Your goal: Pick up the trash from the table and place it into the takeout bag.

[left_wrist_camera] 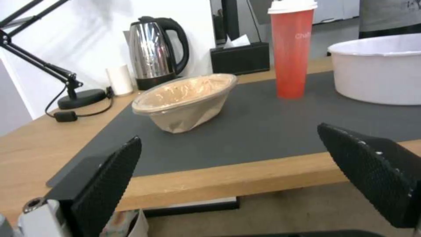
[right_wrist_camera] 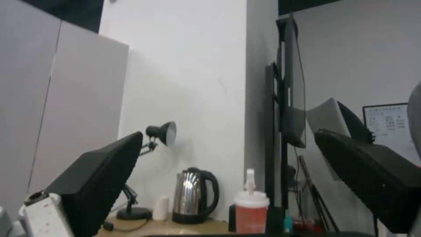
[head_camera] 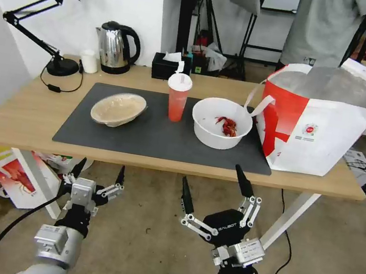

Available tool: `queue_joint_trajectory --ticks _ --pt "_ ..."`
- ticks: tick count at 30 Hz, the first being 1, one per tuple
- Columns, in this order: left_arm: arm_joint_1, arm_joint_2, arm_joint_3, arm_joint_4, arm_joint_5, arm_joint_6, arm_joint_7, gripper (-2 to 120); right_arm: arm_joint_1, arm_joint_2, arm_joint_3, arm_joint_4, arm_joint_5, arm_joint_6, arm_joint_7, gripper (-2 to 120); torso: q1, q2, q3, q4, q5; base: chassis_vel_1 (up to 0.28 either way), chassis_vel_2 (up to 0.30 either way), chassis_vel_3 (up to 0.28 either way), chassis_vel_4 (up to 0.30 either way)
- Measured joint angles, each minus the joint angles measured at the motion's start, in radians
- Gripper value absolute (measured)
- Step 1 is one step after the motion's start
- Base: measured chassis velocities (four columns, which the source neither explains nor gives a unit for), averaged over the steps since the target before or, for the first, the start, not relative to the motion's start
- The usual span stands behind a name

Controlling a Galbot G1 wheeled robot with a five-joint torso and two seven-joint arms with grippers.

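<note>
Trash bowls (head_camera: 118, 108) lie beyond both open fingers (head_camera: 187, 194)

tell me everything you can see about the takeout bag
The takeout bag is a large boxy white bag with red panels, a small round red logo and silver foil lining. It stands upright and open on the table's right end, beside the white bowl. One white strap handle droops toward that bowl.
</note>
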Motion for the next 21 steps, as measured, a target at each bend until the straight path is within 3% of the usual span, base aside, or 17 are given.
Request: queue_joint_trajectory --ticks 2,10,21 --pt "0.000 0.000 0.000 0.000 0.000 0.000 0.000 100 -0.017 -0.036 0.059 0.072 0.100 -0.047 -0.030 100 0.000 0.000 0.000 -0.0001 -0.0003 0.000 0.000 0.000 0.000" --pt "0.000 0.000 0.000 0.000 0.000 0.000 0.000 100 -0.019 -0.041 0.074 0.083 0.123 -0.062 -0.036 100 0.000 0.000 0.000 -0.0002 0.0000 0.000 0.000 0.000 0.000" --pt "0.000 0.000 0.000 0.000 0.000 0.000 0.000 100 0.065 -0.201 0.272 0.086 0.374 -0.198 -0.047 100 0.000 0.000 0.000 -0.0001 0.0000 0.000 0.000 0.000 0.000"
